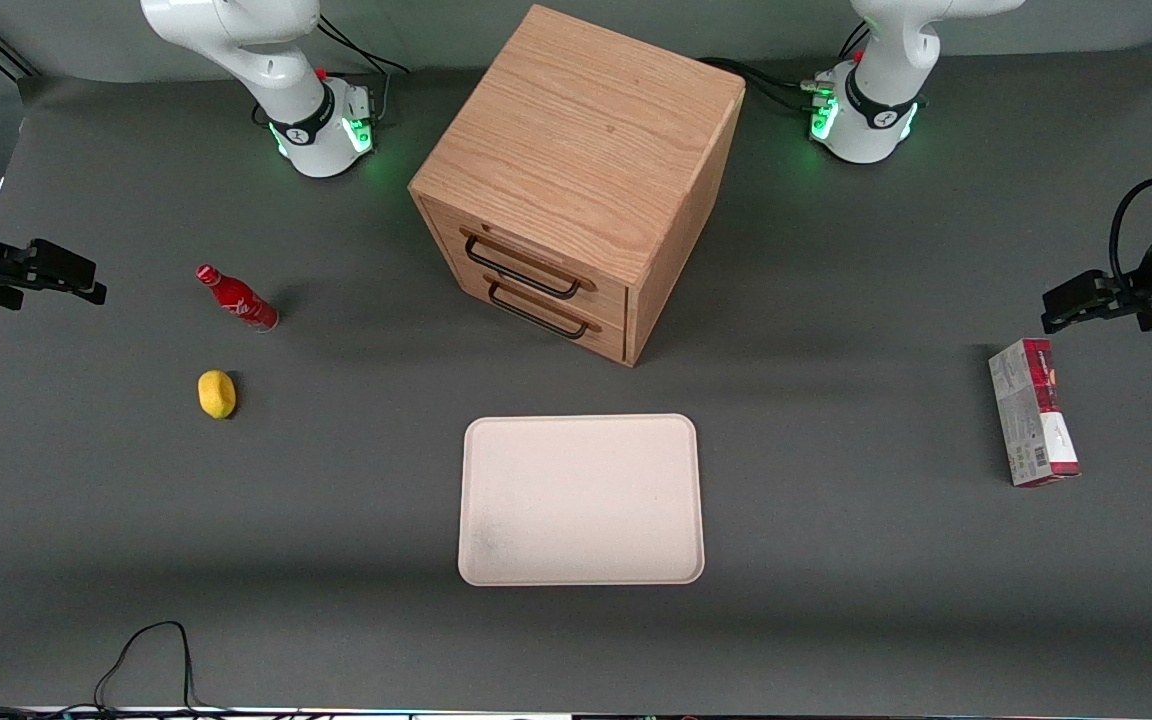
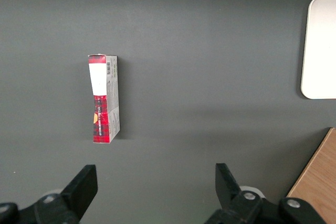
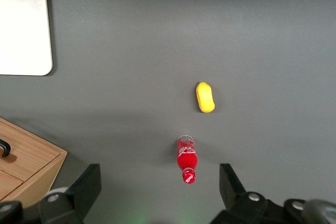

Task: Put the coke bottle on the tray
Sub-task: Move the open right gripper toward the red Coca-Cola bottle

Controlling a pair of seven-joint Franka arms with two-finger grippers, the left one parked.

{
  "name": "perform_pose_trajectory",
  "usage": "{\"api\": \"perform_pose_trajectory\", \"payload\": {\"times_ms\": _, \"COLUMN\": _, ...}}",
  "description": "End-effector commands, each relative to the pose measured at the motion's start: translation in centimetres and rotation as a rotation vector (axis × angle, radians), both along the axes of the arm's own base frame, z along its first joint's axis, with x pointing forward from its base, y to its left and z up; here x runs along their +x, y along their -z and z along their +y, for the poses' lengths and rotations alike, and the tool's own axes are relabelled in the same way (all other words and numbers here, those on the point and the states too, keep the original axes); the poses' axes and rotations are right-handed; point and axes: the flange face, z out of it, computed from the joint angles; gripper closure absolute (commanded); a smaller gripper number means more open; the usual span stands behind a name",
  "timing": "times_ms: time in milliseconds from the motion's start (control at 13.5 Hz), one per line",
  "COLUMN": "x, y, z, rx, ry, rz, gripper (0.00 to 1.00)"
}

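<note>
- Small slim red coke bottle point(image 1: 238, 298) w/ white script and red cap stands upright on the grey table mat point(image 1: 836, 620), toward the working arm's end of the table. Nothing touches it.
- Yellow lemon-like object point(image 1: 217, 393) sits at approx 6 o'clock from the bottle in front view, nearer the front camera, near but apart.
- Large flat cream rectangular tray point(image 1: 582, 498) w/ rounded corners lies at approx 4 o'clock from the bottle, well apart, nothing on it.
- Oak two-drawer wooden cabinet point(image 1: 576, 180) w/ black handles stands between bottle and parked arm's end; tray is in front of it.
- Black two-finger gripper point(image 1: 61, 275) hangs at 9 o'clock from the bottle in front view, well apart, above the mat; wrist view shows fingers point(image 3: 86, 187) spread wide, holding nothing.
- Step, as I judge: approach, pick not yet begun.
- Next move prob needs: bring gripper over bottle, lower round its body, close, lift clear, carry to tray w/o clipping the cabinet.
- Risk: slim bottle may tip if nudged.
</note>
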Motion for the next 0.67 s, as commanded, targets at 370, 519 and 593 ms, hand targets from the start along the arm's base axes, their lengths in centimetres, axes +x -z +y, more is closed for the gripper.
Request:
{"api": "perform_pose_trajectory", "payload": {"times_ms": 370, "x": -0.3, "y": -0.2, "z": -0.1, "rx": -0.005, "ry": -0.022, "rz": 0.000, "gripper": 0.00}}
{"api": "perform_pose_trajectory", "payload": {"times_ms": 519, "x": -2.0, "y": 0.4, "z": -1.1, "rx": 0.002, "ry": -0.007, "rz": 0.006, "gripper": 0.00}}
{"api": "perform_pose_trajectory", "payload": {"times_ms": 593, "x": -3.2, "y": 0.9, "z": -1.6, "rx": 0.006, "ry": 0.000, "rz": -0.002, "gripper": 0.00}}
